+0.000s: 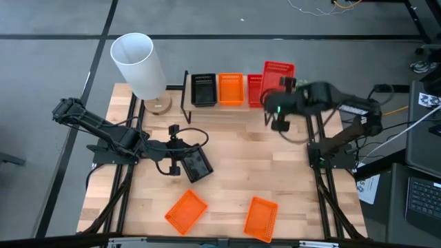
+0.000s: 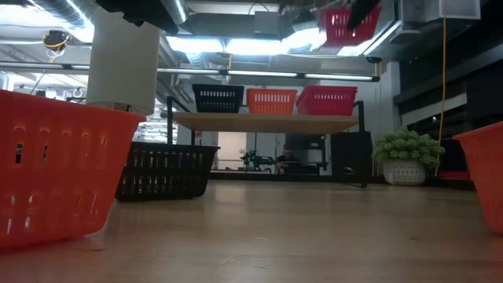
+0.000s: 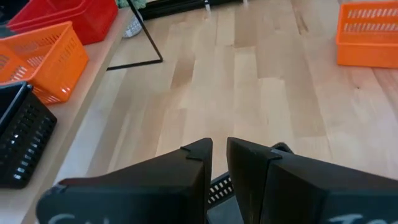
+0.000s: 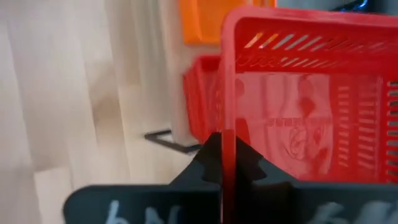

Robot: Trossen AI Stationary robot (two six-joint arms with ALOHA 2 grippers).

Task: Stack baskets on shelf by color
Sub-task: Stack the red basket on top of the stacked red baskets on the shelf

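Orange basket (image 2: 55, 173), cropped at edge

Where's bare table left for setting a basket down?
Bare wood runs mid-table between the shelf and the two orange baskets at the near edge. The shelf top is crowded: black, orange and red baskets fill it.

light: bright overhead strips, low view | glare: ceiling blown out | blur: right wrist view smeared, soft
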